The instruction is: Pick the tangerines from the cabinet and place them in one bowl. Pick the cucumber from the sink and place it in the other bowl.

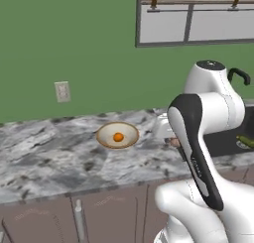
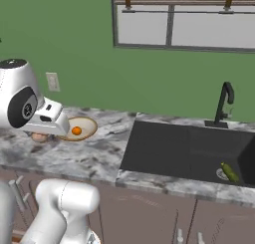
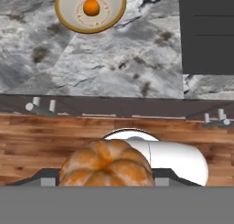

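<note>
The hand view puts a tan-brown tangerine point(image 3: 106, 163) at the bottom centre of the frame, sitting right where the finger tips rise — so the gripper point(image 3: 106, 179) appears to be closed on it, with the fingers themselves visible on either side of the fruit. In the right base view the same fruit point(image 2: 39, 137) peeks out at the left edge, beneath the white hand.

The bright orange tangerine point(image 1: 118, 137) already lies in the beige bowl point(image 1: 130, 140) at the middle of the left base view, on the marbled counter point(image 1: 44, 152). In the hand view that bowl sits at the upper left, well apart from the held fruit.

The cucumber point(image 2: 229, 172) rests at the lower right of the right base view, in the black sink point(image 2: 164, 148) near its drain, below the faucet point(image 2: 224, 103).

A tangerine is probably light, with a soft, yielding rind — a gentle pinch across its widest part should hold without bruising. The cucumber looks slim, firm and perhaps slippery; it is best taken across its middle.
</note>
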You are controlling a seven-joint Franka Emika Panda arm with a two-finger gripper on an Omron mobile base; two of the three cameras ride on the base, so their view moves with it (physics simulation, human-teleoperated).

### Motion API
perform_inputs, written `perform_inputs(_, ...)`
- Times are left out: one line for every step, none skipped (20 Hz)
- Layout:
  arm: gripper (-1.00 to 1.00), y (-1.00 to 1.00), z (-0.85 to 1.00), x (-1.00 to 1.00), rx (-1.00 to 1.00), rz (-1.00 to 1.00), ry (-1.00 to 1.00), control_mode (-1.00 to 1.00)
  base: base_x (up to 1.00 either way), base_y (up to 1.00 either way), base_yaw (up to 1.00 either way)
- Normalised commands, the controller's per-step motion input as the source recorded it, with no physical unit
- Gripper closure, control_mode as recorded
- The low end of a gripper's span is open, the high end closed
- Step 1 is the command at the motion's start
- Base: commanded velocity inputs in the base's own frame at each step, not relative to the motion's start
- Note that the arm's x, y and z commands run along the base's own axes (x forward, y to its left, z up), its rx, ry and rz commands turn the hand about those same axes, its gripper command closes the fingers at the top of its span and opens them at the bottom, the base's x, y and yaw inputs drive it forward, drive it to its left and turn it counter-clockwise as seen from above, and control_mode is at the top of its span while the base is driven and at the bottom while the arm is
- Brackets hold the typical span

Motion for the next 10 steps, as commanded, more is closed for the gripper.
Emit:
perform_inputs(1.00,0.00,0.00,0.00,0.00,0.00,0.00,1.00,0.09,0.49,0.05)
perform_inputs(1.00,0.00,0.00,0.00,0.00,0.00,0.00,1.00,0.13,0.45,0.02)
perform_inputs(1.00,0.00,0.00,0.00,0.00,0.00,0.00,1.00,0.18,0.39,0.00)
perform_inputs(1.00,0.00,0.00,0.00,0.00,0.00,0.00,1.00,0.24,0.34,0.00)
perform_inputs(1.00,0.00,0.00,0.00,0.00,0.00,0.00,1.00,0.38,0.21,0.00)
perform_inputs(1.00,0.00,0.00,0.00,0.00,0.00,0.00,1.00,0.44,0.21,0.00)
perform_inputs(1.00,0.00,0.00,0.00,0.00,0.00,0.00,1.00,0.58,0.10,-0.02)
perform_inputs(1.00,0.00,0.00,0.00,0.00,0.00,0.00,1.00,0.71,0.07,-0.06)
perform_inputs(1.00,0.00,0.00,0.00,0.00,0.00,0.00,1.00,0.79,0.04,-0.11)
perform_inputs(1.00,0.00,0.00,0.00,0.00,0.00,0.00,1.00,0.82,0.06,-0.13)
